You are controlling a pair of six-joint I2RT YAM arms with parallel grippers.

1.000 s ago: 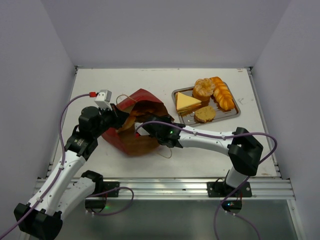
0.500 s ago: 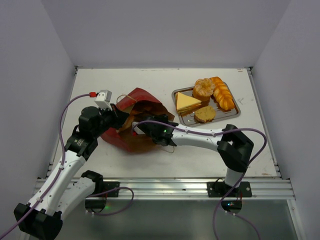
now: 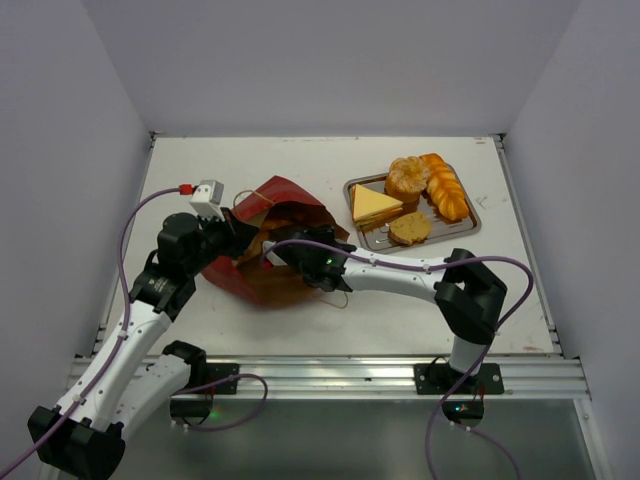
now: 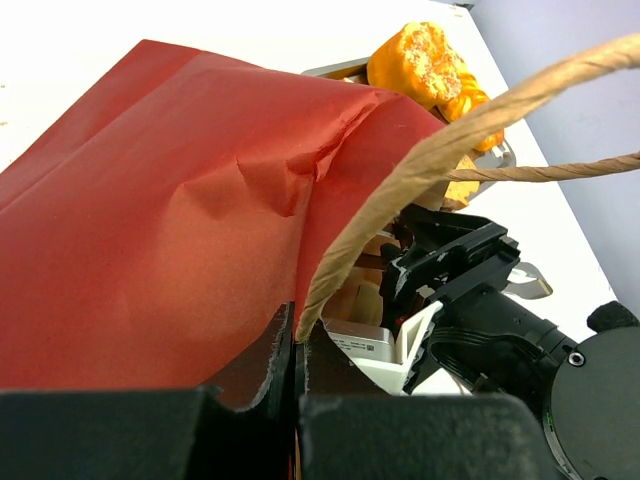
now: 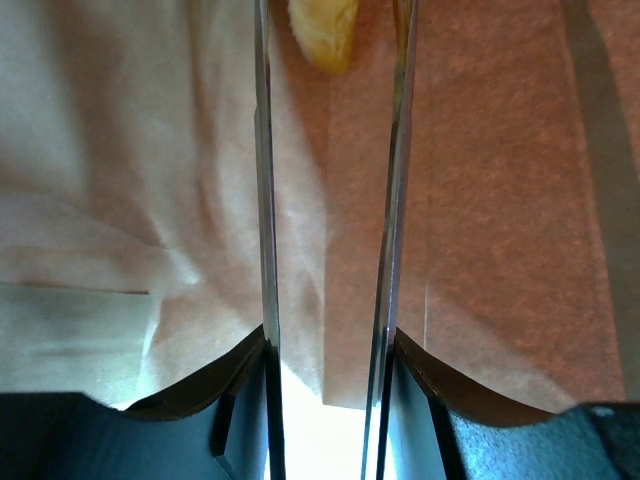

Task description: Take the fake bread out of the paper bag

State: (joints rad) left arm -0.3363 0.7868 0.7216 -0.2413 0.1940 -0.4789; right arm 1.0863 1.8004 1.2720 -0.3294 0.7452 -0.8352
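The dark red paper bag point(image 3: 283, 194) lies on its side left of centre, its brown mouth facing right. My left gripper point(image 3: 238, 241) is shut on the bag's rim and string handle point(image 4: 400, 185), holding the mouth up. My right gripper point(image 3: 281, 257) is open and reaches into the mouth. In the right wrist view its fingers point(image 5: 262, 150) stand apart over brown kraft paper point(image 5: 480, 200), and the end of one golden fake bread point(image 5: 318, 30) shows between their tips. The red bag point(image 4: 150, 210) fills much of the left wrist view.
A shiny metal tray point(image 3: 472, 224) at the back right holds a round bun point(image 3: 407, 178), a braided loaf point(image 3: 446, 190), a yellow wedge point(image 3: 372, 204) and a small roll point(image 3: 410, 228). White walls close in the table on three sides.
My right gripper has moved left, deeper into the bag mouth, mostly in the first half second. The left gripper and the bag have stayed put.
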